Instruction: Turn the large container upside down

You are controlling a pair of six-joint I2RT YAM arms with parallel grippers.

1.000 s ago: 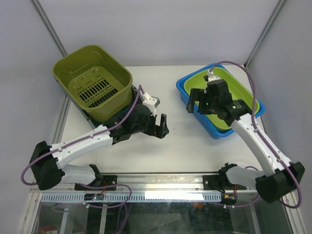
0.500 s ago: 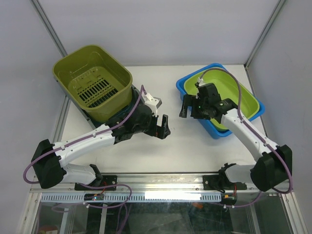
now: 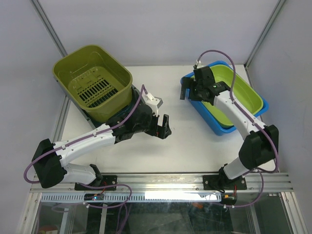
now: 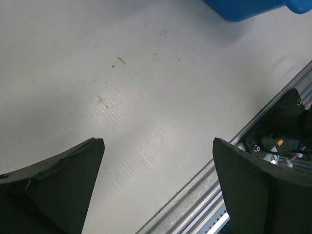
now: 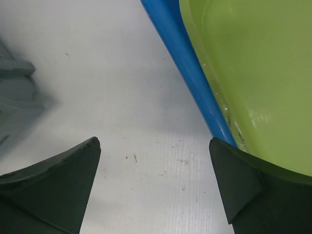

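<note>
A big olive-green slatted basket (image 3: 92, 83) stands upright, open side up, at the far left on a dark grey piece. A blue tub (image 3: 214, 124) with a lime-green tub (image 3: 241, 92) nested inside stands upright at the right. My left gripper (image 3: 163, 127) is open and empty over bare table, near the basket's right front corner (image 4: 157, 141). My right gripper (image 3: 185, 90) is open and empty, just left of the blue tub's left rim (image 5: 185, 63); its right finger (image 5: 243, 185) sits by that rim, with the lime-green tub (image 5: 253, 73) beyond.
The white table (image 3: 175, 141) lies between the two containers. The metal rail (image 4: 209, 195) runs along the near edge, with the right arm's base (image 4: 282, 131) on it. A corner of the blue tub (image 4: 243, 7) shows in the left wrist view. A grey shape (image 5: 14, 92) lies far left.
My right gripper has moved a short way toward the back, by the blue tub's left rim. My left arm has barely shifted.
</note>
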